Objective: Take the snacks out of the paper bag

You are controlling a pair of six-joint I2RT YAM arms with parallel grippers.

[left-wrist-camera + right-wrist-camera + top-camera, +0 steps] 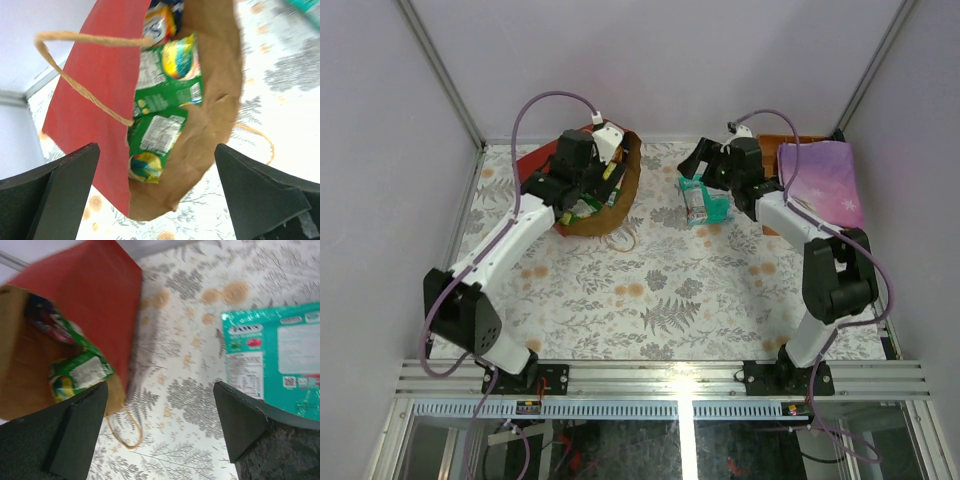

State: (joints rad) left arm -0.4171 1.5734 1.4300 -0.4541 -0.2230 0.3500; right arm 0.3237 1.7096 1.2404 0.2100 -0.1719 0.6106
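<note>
The paper bag [626, 182], red outside and brown inside, lies on its side at the back left with its mouth open. Green packets [165, 95] and a yellow-red packet [159, 25] lie inside it. My left gripper [576, 196] is open and empty just above the bag's mouth [160, 200], its fingers [60, 200] on either side of the bag's lower edge. A teal packet [704, 204] lies on the table right of the bag. My right gripper [703, 163] is open and empty above the table between bag [95, 285] and teal packet [275, 360].
A purple pouch [822, 178] rests on a wooden tray [778, 143] at the back right. The bag's rope handle [127, 432] lies loose on the floral tablecloth. Grey walls close in the back and sides.
</note>
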